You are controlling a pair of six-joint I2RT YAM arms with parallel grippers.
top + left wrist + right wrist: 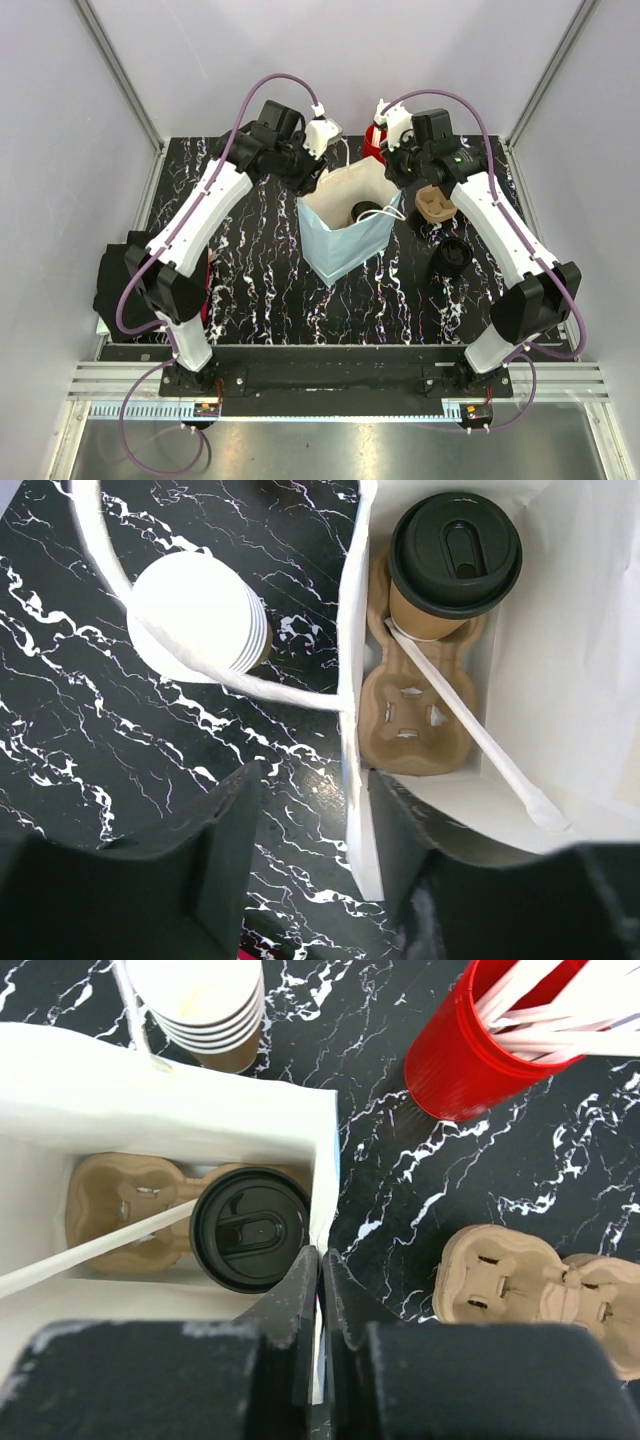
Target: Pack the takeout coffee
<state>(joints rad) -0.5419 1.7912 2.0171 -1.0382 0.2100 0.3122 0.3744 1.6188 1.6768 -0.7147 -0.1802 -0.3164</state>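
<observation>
The left end effector has its fingers apart, straddling the paper bag's rim; only its own wrist view shows that gap. Inside the bag, the lidded takeout coffee sits in a cardboard carrier beside a white stick. The right end effector is pinched together on the bag's right wall. Its wrist view, unlike the left one, shows a red cup and a spare carrier on the counter.

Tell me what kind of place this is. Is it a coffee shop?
Probably a robot test lab dressed like a café counter: two robot arms bolted to a marble-look table between plain walls, with a lidded takeout coffee in a paper bag beside stacked cups.
</observation>
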